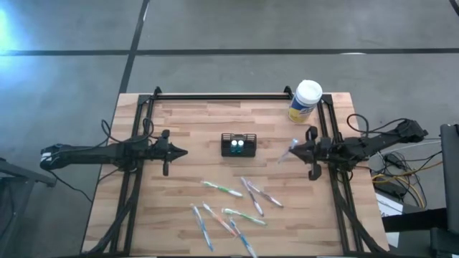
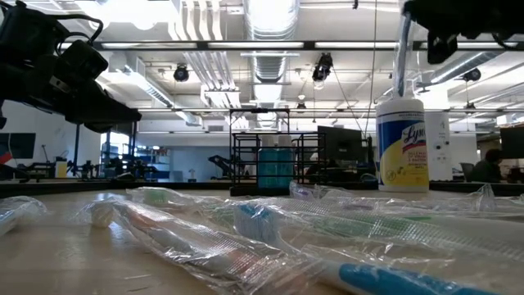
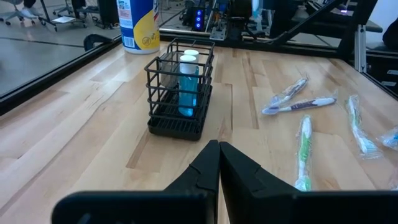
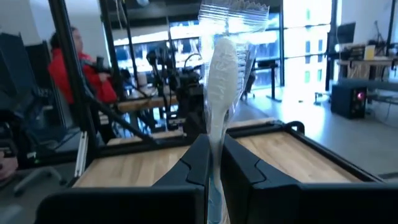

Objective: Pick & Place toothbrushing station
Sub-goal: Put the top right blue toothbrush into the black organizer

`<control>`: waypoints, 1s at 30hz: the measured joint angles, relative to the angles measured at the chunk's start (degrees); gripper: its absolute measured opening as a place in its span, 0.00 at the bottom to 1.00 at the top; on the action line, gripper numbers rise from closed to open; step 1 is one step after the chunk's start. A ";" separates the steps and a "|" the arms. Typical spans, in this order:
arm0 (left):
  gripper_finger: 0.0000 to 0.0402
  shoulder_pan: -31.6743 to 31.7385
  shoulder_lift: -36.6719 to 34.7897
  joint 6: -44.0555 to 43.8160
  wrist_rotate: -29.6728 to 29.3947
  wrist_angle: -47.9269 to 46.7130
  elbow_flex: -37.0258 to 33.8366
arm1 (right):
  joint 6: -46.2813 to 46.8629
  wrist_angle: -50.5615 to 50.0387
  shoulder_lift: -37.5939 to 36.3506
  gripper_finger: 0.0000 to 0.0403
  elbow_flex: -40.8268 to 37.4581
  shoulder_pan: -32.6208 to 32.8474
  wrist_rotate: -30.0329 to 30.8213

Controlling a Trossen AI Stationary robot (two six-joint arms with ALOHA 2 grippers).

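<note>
Your toothbrushing station (image 1: 238,145), a small black wire-mesh holder, stands upright near the middle of the wooden counter (image 1: 179,208). Two blue-and-white tubes (image 3: 187,84) stand in its compartments.

Your right gripper (image 1: 300,149) hangs over the counter's right side, well apart from the station. Its jaws are clamped on a wrapped toothbrush (image 4: 222,68), whose clear packaging sticks out past the fingertips in the right wrist view.

Your left gripper (image 1: 183,152) waits over the counter to the left of the station, pointed toward it and holding nothing. The left wrist view shows its jaws pressed together, tip to tip.

Several more wrapped toothbrushes (image 1: 233,208) lie scattered flat across the near part of the counter, apart from the station.

A canister (image 1: 305,101) with a white lid and yellow label stands at the counter's far right corner, beyond your right gripper.

In the right wrist view, a person in a red top (image 4: 79,76) sits in the room behind.
</note>
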 joint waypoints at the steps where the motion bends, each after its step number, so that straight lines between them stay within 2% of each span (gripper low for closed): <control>1: 0.04 -0.01 0.01 0.00 0.00 0.00 0.00 | -0.60 1.20 -0.87 0.04 -1.19 -0.04 0.02; 10: 0.04 0.00 0.00 0.00 0.00 0.00 0.00 | -5.18 12.21 -2.97 0.04 -8.59 -0.01 1.13; 17: 0.04 0.00 0.01 0.02 0.00 0.00 0.00 | -4.87 13.53 -2.97 0.04 -9.48 -0.01 2.65; 23: 0.04 0.01 0.02 0.00 -1.44 0.73 0.00 | -6.07 13.27 0.23 0.04 -2.26 -0.87 5.16; 28: 0.03 0.01 0.02 -0.04 -2.62 1.18 0.00 | -10.59 12.64 11.51 0.04 6.04 -3.28 5.05; 30: 0.04 0.01 0.02 -0.32 -2.64 1.20 0.00 | -11.39 13.62 16.46 0.04 9.23 -5.08 2.57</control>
